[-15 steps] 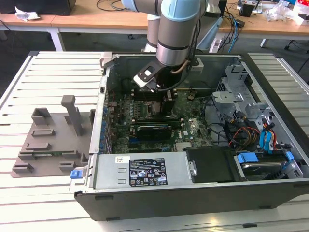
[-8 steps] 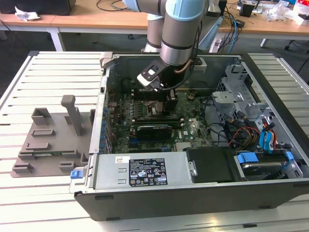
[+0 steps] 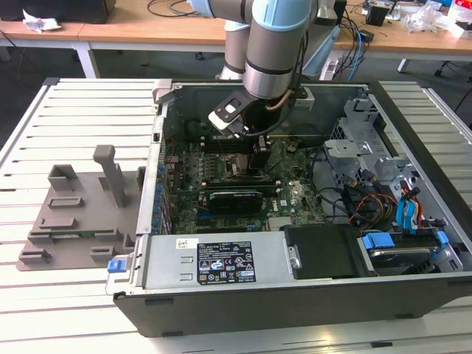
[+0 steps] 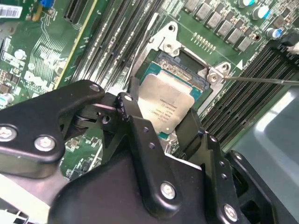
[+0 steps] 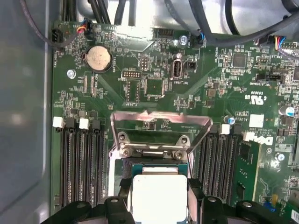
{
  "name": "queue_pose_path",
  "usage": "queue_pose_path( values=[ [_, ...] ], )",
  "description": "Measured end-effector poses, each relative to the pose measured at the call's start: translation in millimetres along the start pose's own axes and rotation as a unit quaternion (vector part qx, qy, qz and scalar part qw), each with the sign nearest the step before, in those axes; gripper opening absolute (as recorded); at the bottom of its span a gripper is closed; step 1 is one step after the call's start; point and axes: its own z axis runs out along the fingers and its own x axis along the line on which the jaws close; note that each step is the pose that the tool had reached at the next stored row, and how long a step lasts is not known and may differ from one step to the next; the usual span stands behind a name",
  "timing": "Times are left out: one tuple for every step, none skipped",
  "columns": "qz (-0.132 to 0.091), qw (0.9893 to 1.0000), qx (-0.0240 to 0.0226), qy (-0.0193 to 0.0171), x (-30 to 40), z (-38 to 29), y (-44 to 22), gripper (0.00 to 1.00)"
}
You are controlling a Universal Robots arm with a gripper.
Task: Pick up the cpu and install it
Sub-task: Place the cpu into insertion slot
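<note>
- Second wrist view: claw (image 4: 163,116) clamped on the cpu (image 4: 166,105), one black finger (image 4: 127,101) against each of two opposite edges. Silver top and underside left untouched, probably to spare the contacts.
- Cpu directly over the socket (image 4: 184,63) on the green board. Cannot tell whether already resting in it or hanging just above.
- First wrist view: same grip, with the cpu (image 5: 159,196) squared to the socket outline. Hinged metal plate (image 5: 159,126) swung up on the side of the socket away from the claw, apparently so the opening stays free for a straight drop.
- Thin lever (image 4: 261,80) unlatched and lying out beside the socket, likely for the same reason.
- Memory slots (image 5: 77,163) close on both sides of the socket. Little spare room there, which suits a narrow edge grip.
- Exterior view: arm (image 3: 273,44) reaching down into the open computer case (image 3: 221,265) on the slatted counter (image 3: 74,110), wrist above the socket. Grey tray (image 3: 81,206) well apart from the socket, outside the case.
</note>
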Motion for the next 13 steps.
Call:
queue_pose_path(
  values=[
    [0.000, 1.0000, -0.0001, 0.0001, 1.0, 0.8, -0.6, 0.55],
    [0.001, 1.0000, 0.0000, 0.0000, 2.1, 2.0, -0.6, 0.55],
    [0.001, 1.0000, 0.0002, 0.0001, 3.2, 3.5, -0.4, 0.55],
    [0.002, 1.0000, 0.0003, 0.0002, 4.0, 5.0, -0.3, 0.55],
    [0.003, 1.0000, 0.0004, 0.0002, 4.8, 5.7, -0.2, 0.55],
    [0.005, 1.0000, 0.0004, 0.0003, 5.7, 6.3, -0.5, 0.55],
    [0.006, 1.0000, 0.0004, 0.0004, 6.6, 7.7, -0.9, 0.55],
    [0.007, 1.0000, 0.0004, 0.0005, 6.7, 8.9, -0.9, 0.55],
    [0.007, 1.0000, 0.0005, 0.0004, 6.6, 9.5, -0.9, 0.55],
    [0.008, 1.0000, 0.0005, 0.0005, 6.7, 9.8, -0.9, 0.55],
    [0.008, 1.0000, 0.0005, 0.0005, 6.7, 10.1, -0.9, 0.55],
    [0.009, 1.0000, 0.0005, 0.0007, 6.6, 10.3, -0.9, 0.55],
    [0.010, 1.0000, 0.0006, 0.0007, 6.5, 10.6, -1.1, 0.55]
  ],
)
